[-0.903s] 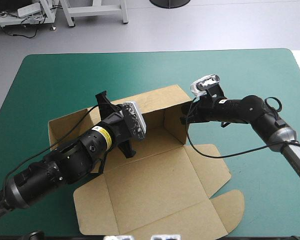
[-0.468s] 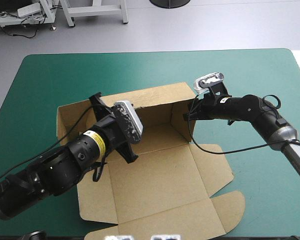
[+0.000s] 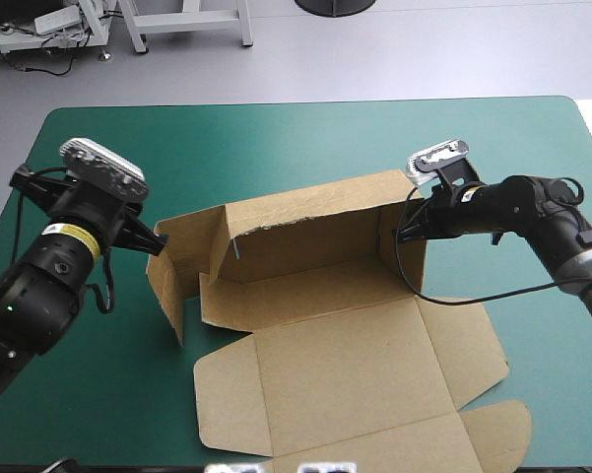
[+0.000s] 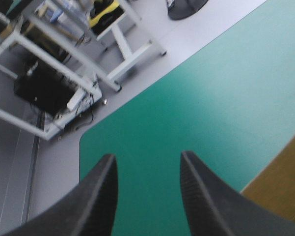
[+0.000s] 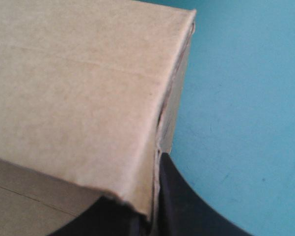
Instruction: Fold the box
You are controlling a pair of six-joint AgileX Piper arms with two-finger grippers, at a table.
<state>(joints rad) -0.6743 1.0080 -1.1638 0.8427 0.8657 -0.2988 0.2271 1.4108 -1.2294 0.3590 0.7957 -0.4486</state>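
**Square up the loose end next**

Nearest you, the lid (image 3: pixel 355 394) of the box (image 3: pixel 305 286) lies flat and reaches the near edge of the tabletop (image 3: pixel 276 138), right of its middle. Behind it the floor of the box sits about mid-tabletop, with the back wall (image 3: pixel 315 227) upright along its far side.

At the right end, your right gripper (image 5: pixel 154 206) is clamped on the top corner of the right end wall (image 3: pixel 406 258), the board pinched between its black fingers. The left end wall (image 3: pixel 172 281) stands but splays outward and, as far as I can judge, is not tucked.

Your left gripper (image 4: pixel 147 160) is off the box near the left edge of the tabletop. Its fingers are apart and empty, aimed toward the far left corner over bare teal-green cover.

Use the right clamp as your anchor and hold it steady. Bring the left gripper round to the outside of the left end wall. Press low, near the crease, and ease the wall inward toward the back wall. Go slowly, because a high or quick push will likely bow the board or swing the whole box about the right grip.
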